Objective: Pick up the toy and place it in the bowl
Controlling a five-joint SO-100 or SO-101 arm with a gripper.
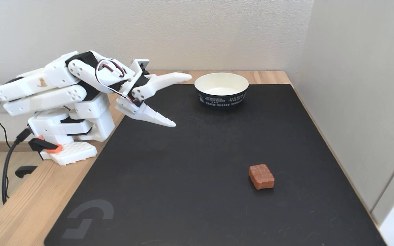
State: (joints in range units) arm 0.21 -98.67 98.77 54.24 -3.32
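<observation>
Here, your white two-finger gripper (182, 100) hangs spread and empty, so reach toward the small reddish-brown rectangular toy block (261, 176), lying lower right on the black mat (183, 171) (well apart from the navy-and-white paper bowl (221, 89)).

Home desk (19, 205), plain room corner

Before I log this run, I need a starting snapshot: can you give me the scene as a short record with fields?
surface: black mat on a wooden table
toy: reddish-brown block, lying on the mat, near right in the fixed view
bowl: paper bowl, upright at the mat's far edge, nothing seen inside
pincer: pincer open, above the mat, holding nothing
task state: toy not yet picked up
</observation>
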